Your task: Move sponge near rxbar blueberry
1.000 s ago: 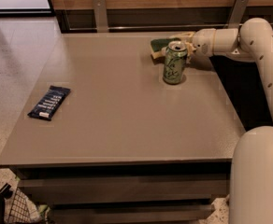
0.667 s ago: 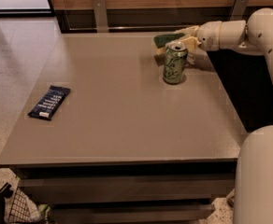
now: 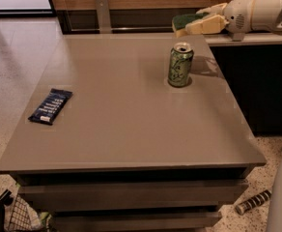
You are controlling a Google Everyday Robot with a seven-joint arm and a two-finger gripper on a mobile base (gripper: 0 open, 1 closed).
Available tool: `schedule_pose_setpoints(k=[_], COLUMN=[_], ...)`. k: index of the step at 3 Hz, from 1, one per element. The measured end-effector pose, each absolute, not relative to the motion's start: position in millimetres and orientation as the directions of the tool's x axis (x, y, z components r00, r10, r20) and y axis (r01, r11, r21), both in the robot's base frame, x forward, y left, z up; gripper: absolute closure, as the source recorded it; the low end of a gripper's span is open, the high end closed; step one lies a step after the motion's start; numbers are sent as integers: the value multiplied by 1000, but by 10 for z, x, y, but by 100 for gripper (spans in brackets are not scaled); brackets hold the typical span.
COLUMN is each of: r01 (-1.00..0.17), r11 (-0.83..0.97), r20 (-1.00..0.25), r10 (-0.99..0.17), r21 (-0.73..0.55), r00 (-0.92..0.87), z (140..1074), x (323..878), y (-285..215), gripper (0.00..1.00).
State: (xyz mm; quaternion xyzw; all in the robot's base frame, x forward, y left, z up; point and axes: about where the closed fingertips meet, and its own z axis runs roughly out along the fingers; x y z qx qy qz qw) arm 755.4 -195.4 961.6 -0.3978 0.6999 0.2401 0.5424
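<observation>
My gripper [image 3: 199,21] is up in the air above the far right part of the table, shut on the sponge [image 3: 186,22]. The sponge shows a dark green top and pale yellow foam between the cream fingers [image 3: 206,25], lifted off the surface. The rxbar blueberry [image 3: 50,106], a flat navy wrapper with white lettering, lies near the table's left edge, far from the sponge.
A green drink can [image 3: 180,65] stands upright on the grey table [image 3: 131,124], just below and in front of the gripper. A wooden wall with a metal bracket [image 3: 102,13] runs behind. A dark cylinder [image 3: 252,202] lies on the floor at lower right.
The gripper has lifted the sponge off the table behind the can and raised it up and slightly right. The can and the bar have not moved.
</observation>
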Motion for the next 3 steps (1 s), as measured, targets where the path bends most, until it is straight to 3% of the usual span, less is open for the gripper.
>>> schedule_pose_setpoints(k=[3], r01=[-784], r11=[607], r20=[-967], r10=[-254], r21=[-131], r00=[-36], z=[10286], x=[6801], y=[-1919], gripper=[100])
